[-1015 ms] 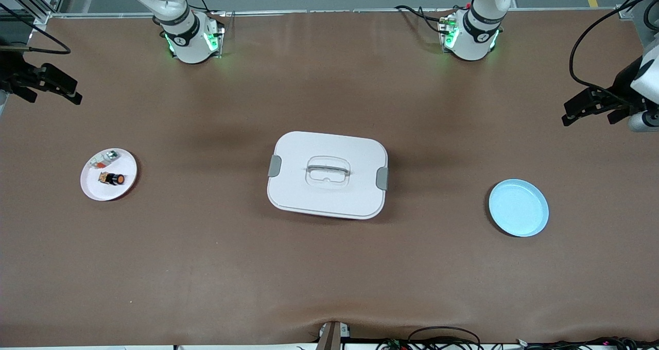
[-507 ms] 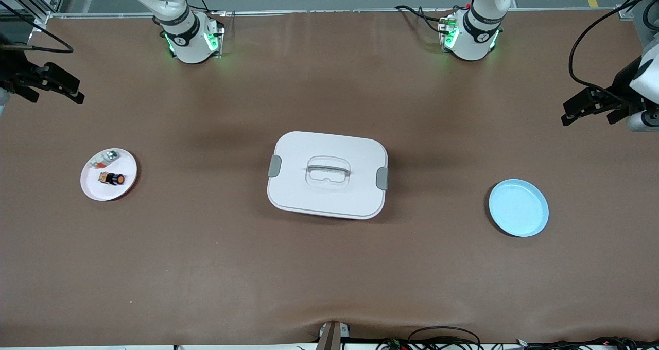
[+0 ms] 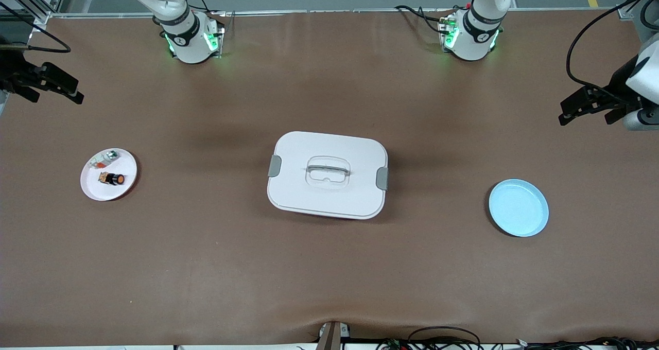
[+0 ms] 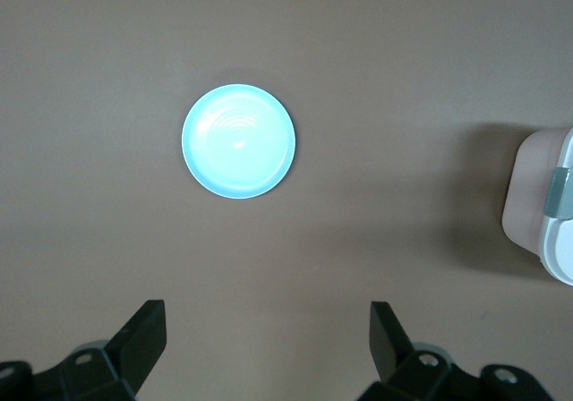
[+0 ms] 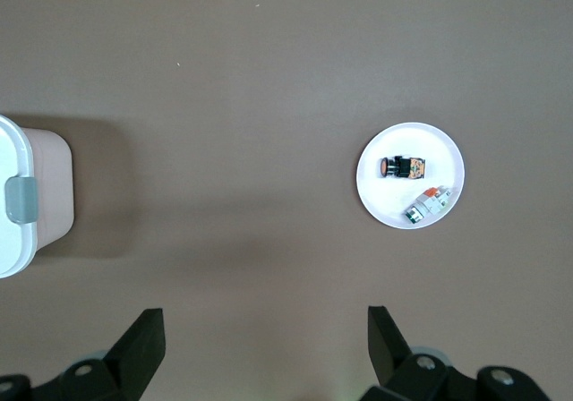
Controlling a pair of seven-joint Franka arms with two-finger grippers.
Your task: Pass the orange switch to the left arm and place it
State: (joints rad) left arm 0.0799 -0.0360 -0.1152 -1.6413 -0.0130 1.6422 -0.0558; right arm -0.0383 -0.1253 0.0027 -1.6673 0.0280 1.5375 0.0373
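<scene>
Both grippers, left (image 3: 579, 106) and right (image 3: 64, 87), wide open over table (image 3: 329, 267) ends, box (image 3: 327, 174) midway.

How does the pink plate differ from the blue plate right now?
The pink plate holds the orange switch and a small silver-white part; the blue plate holds nothing. The pink plate lies toward the right arm's end, the blue toward the left arm's. Both are round, flat on the table, beside the box.
</scene>
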